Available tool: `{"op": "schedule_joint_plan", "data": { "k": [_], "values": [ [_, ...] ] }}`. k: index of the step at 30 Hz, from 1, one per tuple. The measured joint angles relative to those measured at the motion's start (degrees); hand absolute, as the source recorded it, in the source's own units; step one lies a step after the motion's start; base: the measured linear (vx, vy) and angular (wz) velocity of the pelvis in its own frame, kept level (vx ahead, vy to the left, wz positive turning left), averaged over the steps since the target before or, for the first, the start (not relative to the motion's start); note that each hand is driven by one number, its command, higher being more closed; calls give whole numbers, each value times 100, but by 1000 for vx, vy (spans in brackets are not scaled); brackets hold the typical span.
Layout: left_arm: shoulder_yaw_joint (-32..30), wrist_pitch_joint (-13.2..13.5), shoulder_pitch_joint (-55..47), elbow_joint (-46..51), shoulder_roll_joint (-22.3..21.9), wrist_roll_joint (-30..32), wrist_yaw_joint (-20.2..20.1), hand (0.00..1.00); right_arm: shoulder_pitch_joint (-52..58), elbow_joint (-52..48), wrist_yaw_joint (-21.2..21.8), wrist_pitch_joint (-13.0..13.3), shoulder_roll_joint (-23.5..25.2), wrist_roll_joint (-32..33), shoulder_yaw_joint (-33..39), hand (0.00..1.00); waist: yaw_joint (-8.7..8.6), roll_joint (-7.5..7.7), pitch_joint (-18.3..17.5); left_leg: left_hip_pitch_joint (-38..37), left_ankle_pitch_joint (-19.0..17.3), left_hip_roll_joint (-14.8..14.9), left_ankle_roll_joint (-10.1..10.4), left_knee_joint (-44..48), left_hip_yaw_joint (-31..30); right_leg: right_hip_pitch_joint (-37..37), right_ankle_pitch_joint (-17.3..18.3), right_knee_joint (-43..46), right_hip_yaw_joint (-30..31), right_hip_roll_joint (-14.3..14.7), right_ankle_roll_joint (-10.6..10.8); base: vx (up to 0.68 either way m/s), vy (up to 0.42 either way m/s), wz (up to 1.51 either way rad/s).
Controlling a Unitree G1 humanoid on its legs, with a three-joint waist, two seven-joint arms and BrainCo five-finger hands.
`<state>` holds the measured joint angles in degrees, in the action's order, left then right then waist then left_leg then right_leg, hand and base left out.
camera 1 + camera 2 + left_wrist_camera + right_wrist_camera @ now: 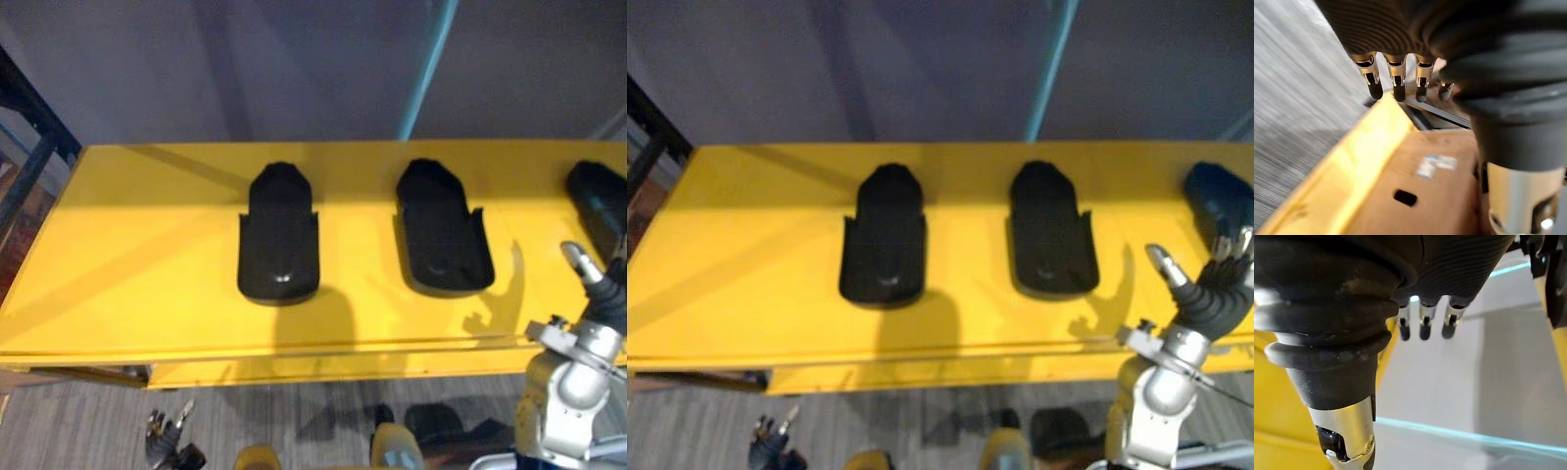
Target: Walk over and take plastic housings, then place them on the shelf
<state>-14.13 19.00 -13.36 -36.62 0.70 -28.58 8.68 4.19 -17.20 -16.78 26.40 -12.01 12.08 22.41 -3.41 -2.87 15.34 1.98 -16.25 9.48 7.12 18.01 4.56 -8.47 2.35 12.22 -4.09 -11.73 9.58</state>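
While three black plastic housings are lying in a row on the yellow bench [127, 255], the left housing [279, 235] and the middle housing [443, 230] well apart and the right housing [1218, 196] at the far right, the right hand [1213, 294] is reaching up over the bench's front edge just beside that last one. Its fingers [1242, 241] are spreading open and gripping nothing, though I cannot tell whether they are touching it. Below the bench's front edge, the left hand [1396, 81] is hanging over the grey floor [78, 431], fingers straight and empty.
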Motion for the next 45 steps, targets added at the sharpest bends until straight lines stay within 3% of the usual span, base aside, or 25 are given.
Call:
{"op": "schedule_joint_plan", "data": {
  "k": [2,6,10,14,15,17,18,21,22,23,26,28,31,37,45],
  "values": [
    [105,237,-33,154,-166,212,56,0,4,3,42,-13,-5,28,7,0,-39,-91,38,-67,167,2,-14,-225,50,-81,-36,3,40,28,53,-19,-72,-10],
    [391,353,15,592,-150,737,173,0,223,19,80,-23,-21,149,99,0,-72,-80,49,-294,240,14,-30,-369,116,-22,-48,1,175,85,40,13,-34,-20],
    [461,327,35,1096,13,1396,182,0,788,17,167,19,271,296,87,0,-120,73,99,-486,44,-22,77,-360,202,132,-84,26,296,67,49,-16,55,-13],
    [676,120,-110,1130,309,1417,309,0,1198,14,197,24,730,283,-359,0,-143,312,35,-598,-52,-87,-19,-368,242,84,-237,228,431,66,-122,-41,77,-13],
    [686,49,-194,1121,354,1652,422,0,1244,15,201,33,772,273,-579,0,-35,350,-20,-585,-64,-92,-46,-380,394,-137,-181,483,441,94,-151,-41,50,-31],
    [682,-30,-248,1048,361,1779,483,0,1235,16,243,88,763,244,-620,0,-34,437,-73,-573,-55,-93,-28,-340,405,-323,230,1121,438,210,-254,-9,10,-15],
    [658,-63,-294,976,393,1775,513,0,1219,15,264,152,717,201,-617,0,-32,463,-110,-584,-52,-102,-21,-334,405,-352,364,1230,386,249,-431,52,-12,-1],
    [647,-83,-332,781,297,1777,597,0,985,17,294,250,510,173,-488,0,-20,418,-276,-321,-35,-59,-22,-280,392,-337,362,669,249,303,-421,60,-23,-7],
    [648,-122,-248,668,258,1779,598,0,765,62,290,247,311,173,-400,0,-29,302,-219,-175,-14,-37,-50,-124,345,-329,227,414,255,320,-208,53,-35,-13],
    [646,-160,-203,564,226,1778,601,0,652,107,259,227,194,167,-366,0,-35,232,-188,-161,6,-36,-81,-82,329,-294,177,333,265,325,-172,44,-26,-8],
    [646,-274,-201,96,107,1767,643,0,517,196,81,208,64,71,-324,0,-42,40,-193,-260,137,-52,-247,87,200,89,150,85,229,322,-162,57,-24,4],
    [640,-404,-262,-348,98,1770,709,0,515,192,56,205,64,50,-316,0,-45,23,-230,-314,275,-59,-261,93,194,216,138,-39,227,321,-179,48,-44,-2],
    [519,-647,-381,-1005,79,1779,1086,0,525,188,53,181,67,55,-262,0,-50,92,-237,-306,584,-67,-285,67,171,330,59,-262,212,331,-262,22,-65,-1],
    [215,-686,-523,-1176,16,1808,1894,0,681,183,50,-32,145,66,-237,0,-55,177,-304,-390,737,-24,-300,156,82,575,65,-372,125,377,-297,11,-29,3],
    [-100,-682,-514,-1175,88,1373,2021,0,882,182,-165,-29,444,-79,-217,0,-60,453,-449,-402,730,-34,-295,-215,83,451,44,-361,68,368,-308,-63,45,6]
  ]
}}
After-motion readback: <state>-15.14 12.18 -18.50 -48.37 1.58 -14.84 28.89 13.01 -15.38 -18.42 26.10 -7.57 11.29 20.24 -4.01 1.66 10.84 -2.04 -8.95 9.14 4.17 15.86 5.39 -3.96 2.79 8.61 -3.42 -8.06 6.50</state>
